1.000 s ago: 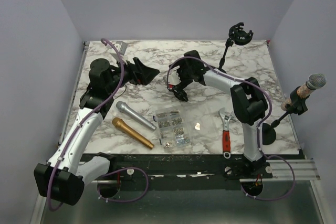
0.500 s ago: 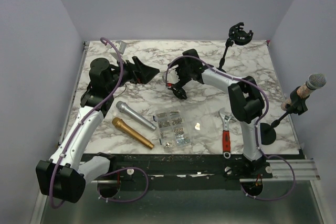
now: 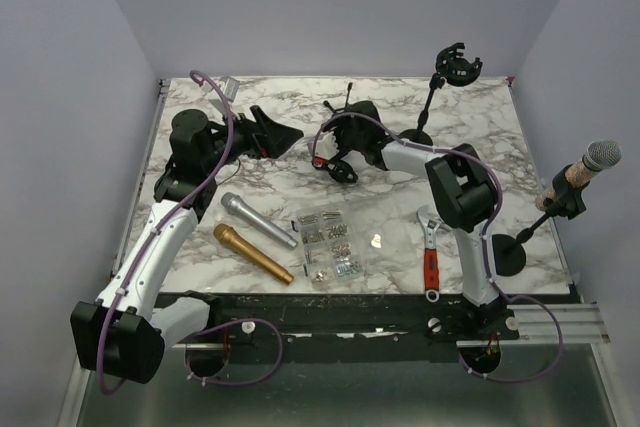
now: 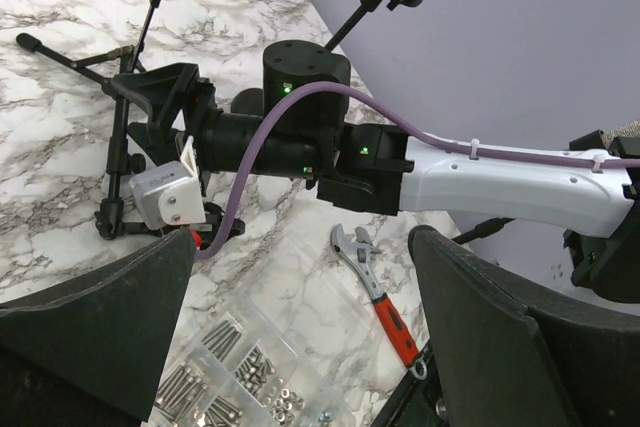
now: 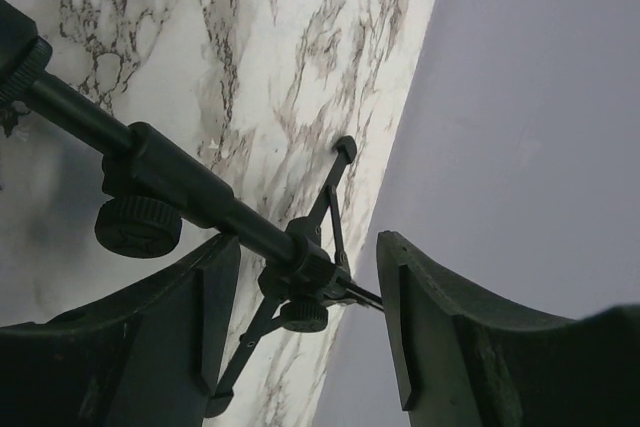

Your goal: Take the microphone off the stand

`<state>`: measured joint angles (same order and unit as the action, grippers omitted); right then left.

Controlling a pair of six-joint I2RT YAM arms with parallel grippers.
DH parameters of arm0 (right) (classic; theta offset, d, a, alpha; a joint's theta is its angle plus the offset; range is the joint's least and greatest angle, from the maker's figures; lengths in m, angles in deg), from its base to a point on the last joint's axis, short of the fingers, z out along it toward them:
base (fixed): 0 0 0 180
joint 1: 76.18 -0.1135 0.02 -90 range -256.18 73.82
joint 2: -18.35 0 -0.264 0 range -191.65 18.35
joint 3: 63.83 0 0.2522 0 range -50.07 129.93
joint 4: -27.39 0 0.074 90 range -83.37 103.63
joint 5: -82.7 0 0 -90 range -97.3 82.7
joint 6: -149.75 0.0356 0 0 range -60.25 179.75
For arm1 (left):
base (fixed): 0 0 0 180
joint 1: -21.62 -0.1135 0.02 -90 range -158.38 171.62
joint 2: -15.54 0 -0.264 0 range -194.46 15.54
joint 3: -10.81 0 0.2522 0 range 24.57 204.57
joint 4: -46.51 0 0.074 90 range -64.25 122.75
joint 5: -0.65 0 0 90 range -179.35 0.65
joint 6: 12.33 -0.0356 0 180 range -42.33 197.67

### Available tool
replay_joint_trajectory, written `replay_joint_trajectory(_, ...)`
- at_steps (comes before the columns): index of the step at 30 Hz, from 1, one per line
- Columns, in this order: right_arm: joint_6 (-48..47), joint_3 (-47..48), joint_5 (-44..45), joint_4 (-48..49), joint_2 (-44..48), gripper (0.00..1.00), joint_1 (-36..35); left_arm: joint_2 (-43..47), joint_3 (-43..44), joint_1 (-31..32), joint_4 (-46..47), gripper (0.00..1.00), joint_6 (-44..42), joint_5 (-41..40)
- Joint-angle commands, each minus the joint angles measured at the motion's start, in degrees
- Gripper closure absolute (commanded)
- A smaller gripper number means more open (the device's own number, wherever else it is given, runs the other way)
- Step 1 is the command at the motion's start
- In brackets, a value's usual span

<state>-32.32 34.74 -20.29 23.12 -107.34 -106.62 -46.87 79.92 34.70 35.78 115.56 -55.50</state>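
Silver-mesh-headed microphone (image 3: 598, 157) sits in its black round-based stand (image 3: 511, 256), far right. My right gripper (image 5: 310, 247) gapes around a black metal tripod rod (image 5: 180, 187); my left gripper (image 4: 300, 277) hangs unclenched.

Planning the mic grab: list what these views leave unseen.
Top view: how the clip holds the mic, too small.
Right wrist view: the tripod, upper end cut off by the left edge.
Left wrist view: part of the screw box, cut off by the bottom edge and left pincer.
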Motion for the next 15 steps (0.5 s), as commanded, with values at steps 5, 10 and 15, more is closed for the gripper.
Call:
replay_joint_trajectory(5, 17.93, -0.16, -5.07, 1.60, -4.77, 0.35, 0.33, -0.08, -0.69, -0.41, 1.37, 0.07, 0.16, 1.42)
replay_joint_trajectory(10, 29.99, 6.39, -2.99, -2.19, -6.94, 0.37, 0.31, 0.06, -0.73, -0.38, 1.65, 0.07, 0.43, 1.66)
replay_joint_trajectory(15, 41.01, 10.26, -2.57, -6.21, -5.72, 0.39, 0.26, -0.07, -0.77, -0.49, 1.84, 0.07, 0.67, 1.96)
